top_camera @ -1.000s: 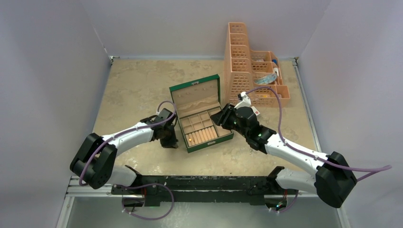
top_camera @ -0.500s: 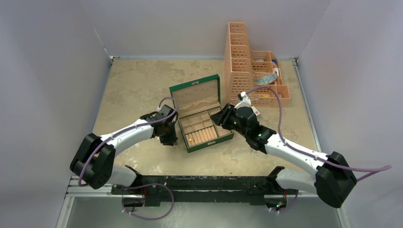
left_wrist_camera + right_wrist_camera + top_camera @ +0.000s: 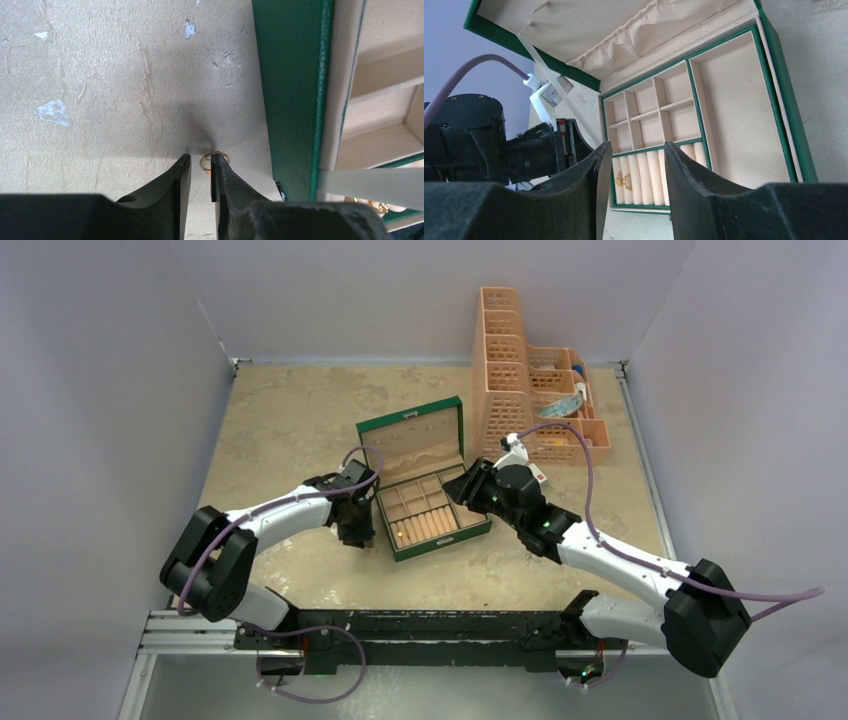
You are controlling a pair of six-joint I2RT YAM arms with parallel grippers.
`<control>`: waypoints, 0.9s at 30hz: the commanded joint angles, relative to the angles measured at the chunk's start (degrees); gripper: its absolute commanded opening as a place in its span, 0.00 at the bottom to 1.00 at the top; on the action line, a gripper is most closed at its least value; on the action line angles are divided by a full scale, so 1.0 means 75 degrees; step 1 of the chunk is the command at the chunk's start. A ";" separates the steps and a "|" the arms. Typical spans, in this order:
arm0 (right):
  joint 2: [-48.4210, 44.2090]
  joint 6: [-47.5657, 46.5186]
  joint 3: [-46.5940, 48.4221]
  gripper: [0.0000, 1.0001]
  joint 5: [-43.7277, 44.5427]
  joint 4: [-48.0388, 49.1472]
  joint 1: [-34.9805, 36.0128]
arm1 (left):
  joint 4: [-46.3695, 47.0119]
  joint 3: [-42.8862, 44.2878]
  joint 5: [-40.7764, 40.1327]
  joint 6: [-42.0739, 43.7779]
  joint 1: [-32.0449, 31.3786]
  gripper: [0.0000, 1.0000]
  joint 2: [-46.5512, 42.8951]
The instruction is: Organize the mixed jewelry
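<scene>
A gold ring [image 3: 206, 163] lies on the table just left of the open green jewelry box [image 3: 290, 75]. My left gripper [image 3: 200, 159] is low over it with a narrow gap between the jaws. The right fingertip [image 3: 216, 162] covers part of the ring; the ring's left edge shows in the gap, clear of the left finger. In the top view the left gripper [image 3: 355, 533] sits at the box's [image 3: 445, 538] left side. My right gripper [image 3: 634, 146] is open and empty, at the box's right side [image 3: 463, 490]. Two gold rings [image 3: 623, 180] sit in the ring rolls.
A peach slotted organizer [image 3: 520, 380] with small items stands behind and to the right of the box. A small white card box with red print [image 3: 517, 451] lies behind my right wrist. The box lid [image 3: 410, 443] stands open, held by a white ribbon [image 3: 370, 180].
My left arm's shoulder and elbow swung right, and its gripper stayed low beside the box's left wall. The right arm and the box have not moved.
</scene>
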 commanded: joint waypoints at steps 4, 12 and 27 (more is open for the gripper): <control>-0.0040 0.0067 0.0084 0.45 0.0180 0.0134 0.0042 | 0.0075 0.0259 0.0100 0.0249 -0.0137 0.18 0.0238; -0.0041 0.0088 0.0080 0.45 0.0166 0.0156 0.0048 | -0.0062 0.0266 0.0063 0.0092 -0.0193 0.10 0.0263; -0.0063 0.0062 0.0130 0.45 0.0145 0.0181 0.0048 | -0.0709 0.0386 -0.0341 -0.0518 -0.0241 0.00 -0.0227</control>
